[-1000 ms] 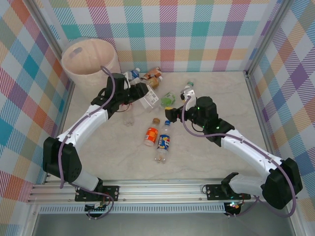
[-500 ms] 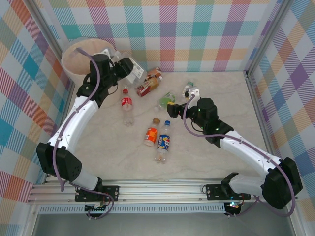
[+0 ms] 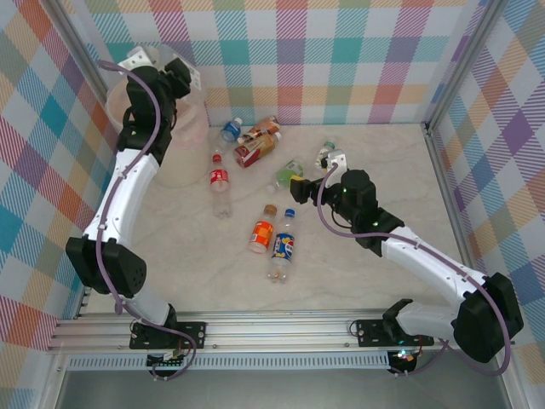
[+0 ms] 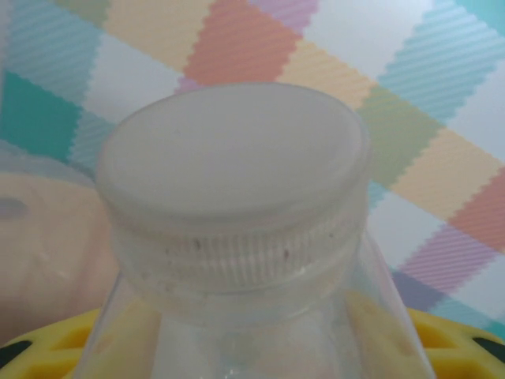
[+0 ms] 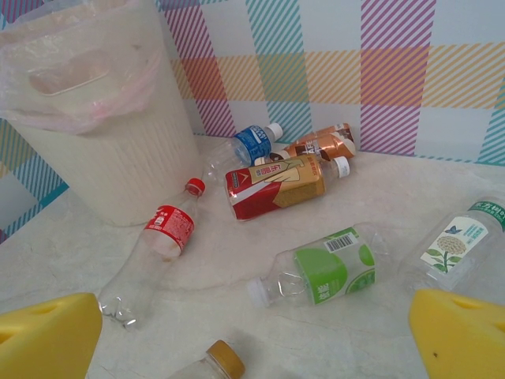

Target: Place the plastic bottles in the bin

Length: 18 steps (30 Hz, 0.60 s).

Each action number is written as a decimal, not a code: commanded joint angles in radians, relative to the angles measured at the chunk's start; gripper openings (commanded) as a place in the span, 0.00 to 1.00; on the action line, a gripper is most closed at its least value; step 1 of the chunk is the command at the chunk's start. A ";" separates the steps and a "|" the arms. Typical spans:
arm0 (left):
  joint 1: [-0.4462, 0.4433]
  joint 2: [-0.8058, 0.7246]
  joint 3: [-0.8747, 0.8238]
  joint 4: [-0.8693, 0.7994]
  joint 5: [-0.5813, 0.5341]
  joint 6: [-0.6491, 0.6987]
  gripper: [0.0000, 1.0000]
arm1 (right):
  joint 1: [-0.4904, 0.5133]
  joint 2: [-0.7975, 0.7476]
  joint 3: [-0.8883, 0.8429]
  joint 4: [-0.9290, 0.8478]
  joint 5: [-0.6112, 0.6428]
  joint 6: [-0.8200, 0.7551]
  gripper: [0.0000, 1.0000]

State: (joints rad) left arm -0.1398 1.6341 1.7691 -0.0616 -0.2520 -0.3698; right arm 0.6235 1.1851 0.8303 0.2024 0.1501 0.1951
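plaid walls [image 3: 341,51] | clear bottle [image 4: 237,158] in left gripper [image 3: 180,75] | above bin [image 5: 118,158]

Overhead camera looks down on the whole surface [image 3: 400,162]; left wrist lens, tight on a capped bottle [image 4: 237,158]; right wrist lens, low, faces the bin [image 5: 118,158], which the overhead view also takes in.

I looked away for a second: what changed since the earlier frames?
The left gripper, shut on a white-capped clear bottle, swung from the loose bottles back-left to above the bin. The open right gripper hardly moved; those bottles stayed put.
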 commanded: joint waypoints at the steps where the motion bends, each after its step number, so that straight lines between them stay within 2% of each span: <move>1: 0.031 0.013 -0.022 0.134 -0.112 0.095 0.50 | 0.007 -0.017 0.004 0.037 0.011 0.011 1.00; 3: 0.049 0.028 -0.041 0.172 -0.135 0.113 0.51 | 0.007 -0.017 0.007 0.032 0.013 0.013 1.00; 6: 0.089 0.079 0.006 0.111 -0.127 0.101 0.51 | 0.007 -0.015 0.009 0.024 0.011 0.025 1.00; 14: 0.189 0.286 0.272 -0.244 -0.015 -0.041 0.51 | 0.007 0.002 0.026 0.002 -0.008 0.059 1.00; 18: 0.213 0.405 0.409 -0.348 0.041 -0.107 0.52 | 0.007 0.011 0.030 0.000 -0.016 0.075 1.00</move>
State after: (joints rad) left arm 0.0555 1.9961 2.0926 -0.2974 -0.2687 -0.4068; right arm 0.6235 1.1877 0.8307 0.1974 0.1459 0.2405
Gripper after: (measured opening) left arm 0.537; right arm 0.996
